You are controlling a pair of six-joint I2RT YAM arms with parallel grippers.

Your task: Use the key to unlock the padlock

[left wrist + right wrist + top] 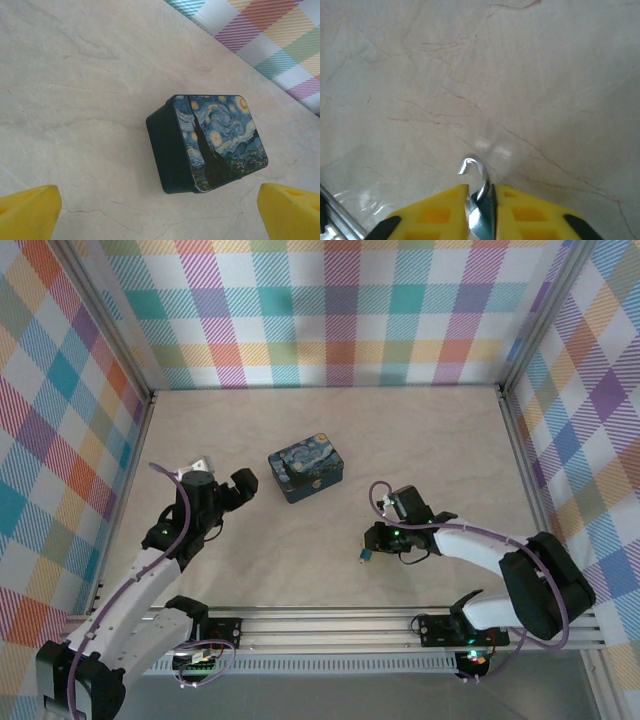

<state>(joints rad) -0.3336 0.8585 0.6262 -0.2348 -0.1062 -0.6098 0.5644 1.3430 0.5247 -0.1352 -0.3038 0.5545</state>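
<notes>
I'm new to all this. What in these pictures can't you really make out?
- Padlock body: right wrist view, pinched between the fingers of the right gripper; just the shackle pokes out.
- Key: top view, the padlock is a tiny speck, too small to tell whether a key sits in it.
- Fingers of the left gripper: left wrist view, cut off by the bottom edge.
- Box far sides: left wrist view, turned away.

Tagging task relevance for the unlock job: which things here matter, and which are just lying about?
Job: padlock, clamped by its body in the right tool; left tool, open.
Lying about: box.
</notes>
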